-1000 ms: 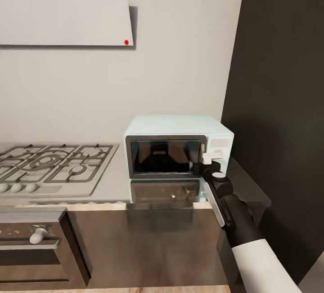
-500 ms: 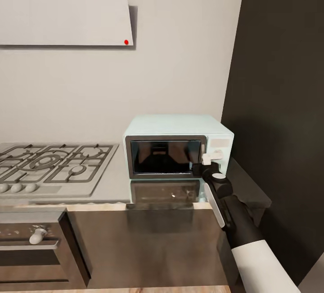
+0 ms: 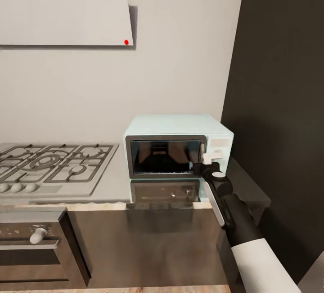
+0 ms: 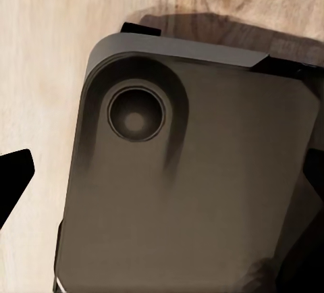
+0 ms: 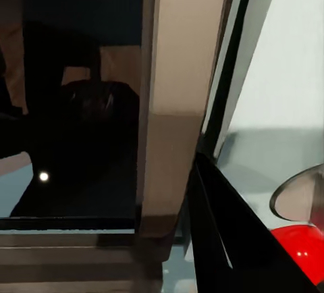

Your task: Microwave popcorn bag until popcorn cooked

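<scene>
One mint microwave (image 3: 178, 144) (door shut)

This is a home kitchen. A grey gas hob (image 3: 51, 167) with grates is set into a glossy grey countertop (image 3: 114, 180), with a flat white hood (image 3: 65, 11) above it. A mint-blue microwave (image 3: 177, 145) stands beside a tall dark unit (image 3: 283, 104), and a steel oven (image 3: 38, 250) sits among dark cabinet fronts (image 3: 148, 248).
</scene>
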